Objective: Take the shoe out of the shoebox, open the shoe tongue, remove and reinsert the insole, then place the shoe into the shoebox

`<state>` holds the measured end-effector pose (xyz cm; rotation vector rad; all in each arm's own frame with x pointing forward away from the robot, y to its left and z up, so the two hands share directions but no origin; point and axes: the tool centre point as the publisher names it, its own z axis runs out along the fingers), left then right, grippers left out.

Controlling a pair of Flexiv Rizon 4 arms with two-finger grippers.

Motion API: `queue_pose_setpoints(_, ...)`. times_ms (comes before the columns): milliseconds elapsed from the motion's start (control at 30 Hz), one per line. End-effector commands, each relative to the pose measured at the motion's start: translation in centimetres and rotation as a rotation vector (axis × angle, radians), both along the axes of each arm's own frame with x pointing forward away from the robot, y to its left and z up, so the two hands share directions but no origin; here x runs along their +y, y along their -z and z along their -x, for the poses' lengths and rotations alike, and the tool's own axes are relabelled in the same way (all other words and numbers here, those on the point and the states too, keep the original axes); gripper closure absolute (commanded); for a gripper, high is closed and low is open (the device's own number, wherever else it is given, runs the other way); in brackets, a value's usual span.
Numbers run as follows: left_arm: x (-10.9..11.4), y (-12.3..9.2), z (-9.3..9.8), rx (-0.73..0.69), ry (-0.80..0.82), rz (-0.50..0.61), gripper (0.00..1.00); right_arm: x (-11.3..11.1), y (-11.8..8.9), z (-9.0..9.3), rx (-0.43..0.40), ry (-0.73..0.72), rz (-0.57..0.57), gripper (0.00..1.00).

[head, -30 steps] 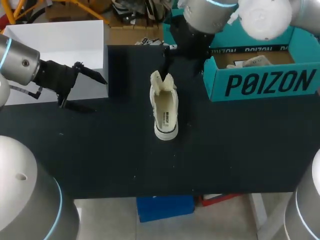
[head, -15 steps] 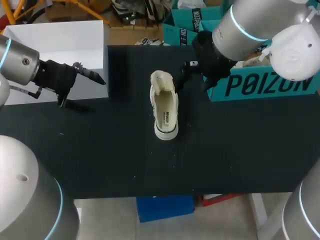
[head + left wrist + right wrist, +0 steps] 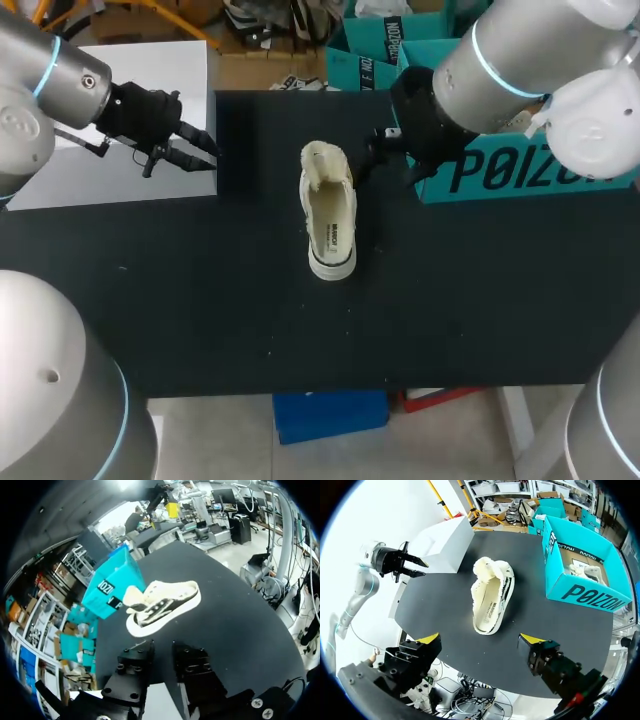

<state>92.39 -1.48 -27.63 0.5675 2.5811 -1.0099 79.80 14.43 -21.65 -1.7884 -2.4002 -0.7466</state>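
Note:
A cream shoe (image 3: pixel 330 220) with a dark sole edge stands on the black table (image 3: pixel 200 300), its opening facing up and the insole showing. My right gripper (image 3: pixel 375 150) hovers just right of the shoe's far end. In the right wrist view its yellow-tipped fingers (image 3: pixel 427 639) stand wide open, and the right gripper (image 3: pixel 480 640) holds nothing above the shoe (image 3: pixel 492 597). My left gripper (image 3: pixel 200 150) is at the table's far left by a white box (image 3: pixel 120 90). Its fingers (image 3: pixel 135 667) are a narrow gap apart with nothing between them, and the shoe (image 3: pixel 162 605) lies well ahead.
The teal shoebox (image 3: pixel 530 165) stands open at the far right, partly behind my right arm. In the right wrist view another pale shoe (image 3: pixel 582 571) lies inside the teal shoebox (image 3: pixel 580 592). The white box (image 3: pixel 445 542) sits at the far left corner.
My right gripper drew back from the shoe's far end to the right. My left arm swung toward the white box and its fingers narrowed. The shoe stayed put.

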Motion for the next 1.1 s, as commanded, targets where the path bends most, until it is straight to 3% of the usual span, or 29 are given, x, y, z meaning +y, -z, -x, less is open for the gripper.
queue_pose_setpoints(33,-2.2,1.3,-3.3,0.044,0.018,-0.005,1.00,0.0,0.1,0.0,0.000,-0.001,-0.002,0.00)
queue_pose_setpoints(433,-7.2,3.1,-7.0,0.070,0.061,0.016,1.00,0.0,0.1,0.0,0.000,-0.001,-0.002,0.00)
queue_pose_setpoints(1100,-13.1,5.8,-6.6,0.112,0.156,-0.017,1.00,0.0,0.1,0.0,0.000,-0.001,-0.002,0.00)
